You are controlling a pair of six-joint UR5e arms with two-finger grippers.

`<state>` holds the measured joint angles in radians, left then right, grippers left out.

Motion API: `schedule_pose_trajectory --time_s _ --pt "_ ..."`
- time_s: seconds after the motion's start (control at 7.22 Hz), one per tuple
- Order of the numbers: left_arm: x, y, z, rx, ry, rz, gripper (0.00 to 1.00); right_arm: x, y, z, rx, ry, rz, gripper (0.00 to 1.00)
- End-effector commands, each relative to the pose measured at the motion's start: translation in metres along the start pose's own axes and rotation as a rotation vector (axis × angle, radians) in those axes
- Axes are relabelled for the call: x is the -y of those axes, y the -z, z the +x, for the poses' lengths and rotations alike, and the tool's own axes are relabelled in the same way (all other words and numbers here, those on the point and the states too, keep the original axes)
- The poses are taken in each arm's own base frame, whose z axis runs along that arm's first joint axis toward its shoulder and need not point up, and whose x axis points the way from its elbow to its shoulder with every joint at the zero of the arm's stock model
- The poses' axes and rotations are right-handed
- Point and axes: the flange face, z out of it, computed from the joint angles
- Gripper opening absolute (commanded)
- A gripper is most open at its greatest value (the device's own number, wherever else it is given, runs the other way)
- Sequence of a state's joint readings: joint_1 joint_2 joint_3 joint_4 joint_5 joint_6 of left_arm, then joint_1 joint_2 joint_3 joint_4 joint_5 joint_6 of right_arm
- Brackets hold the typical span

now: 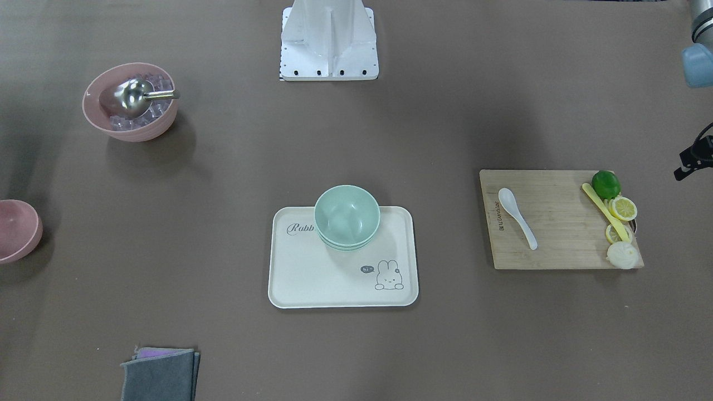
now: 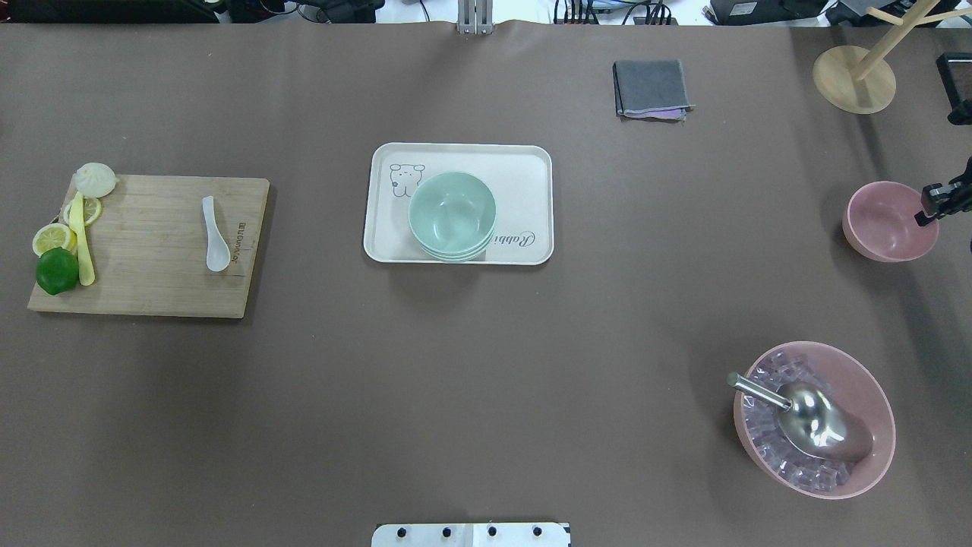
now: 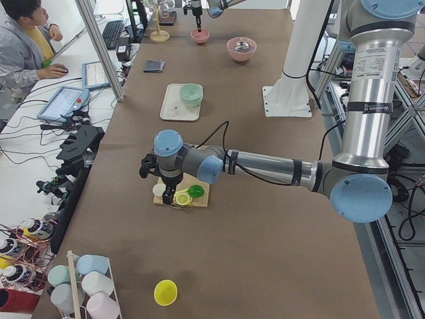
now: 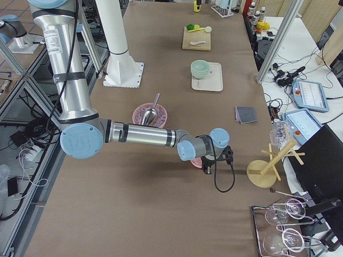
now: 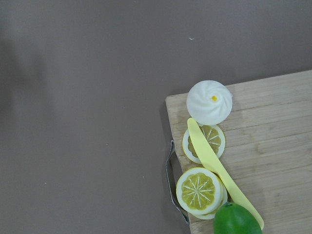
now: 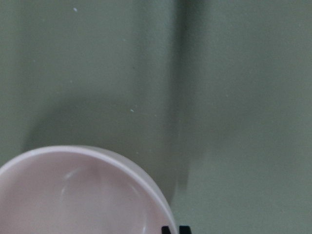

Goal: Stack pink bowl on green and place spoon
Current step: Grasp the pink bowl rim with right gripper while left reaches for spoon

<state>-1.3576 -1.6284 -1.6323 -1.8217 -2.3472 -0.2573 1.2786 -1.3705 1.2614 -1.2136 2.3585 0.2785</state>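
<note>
The plain pink bowl (image 2: pixel 888 222) stands at the table's right end and also shows at the front view's left edge (image 1: pixel 16 231). The green bowl (image 2: pixel 452 213) sits on a cream tray (image 2: pixel 531 171) at mid-table. The white spoon (image 2: pixel 215 234) lies on a wooden board (image 2: pixel 152 251) at the left end. My right gripper (image 6: pixel 175 230) holds the pink bowl's rim (image 6: pixel 83 195), with its tips close together. My left gripper (image 3: pixel 169 194) hovers over the board's outer end, and I cannot tell if it is open.
A second pink bowl (image 2: pixel 873 391) holds clear cubes and a steel scoop at the near right. A lime (image 5: pixel 236 220), lemon slices, a yellow utensil (image 5: pixel 214 165) and a white bun (image 5: pixel 209 101) lie on the board's edge. A grey cloth (image 2: pixel 651 89) and a wooden stand (image 2: pixel 854 76) are far right.
</note>
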Motion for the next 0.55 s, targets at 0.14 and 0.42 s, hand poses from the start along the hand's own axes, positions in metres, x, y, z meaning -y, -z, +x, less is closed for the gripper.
schedule_pose_trajectory --time_s 0.14,0.42 --pt "0.047 -0.038 0.136 -0.072 0.237 -0.023 0.97 0.059 0.067 -0.113 0.151 -0.113 0.071 0.0" --pt "0.059 -0.069 0.222 -0.076 0.334 -0.05 0.92 0.056 0.083 -0.221 0.219 -0.207 0.066 0.0"
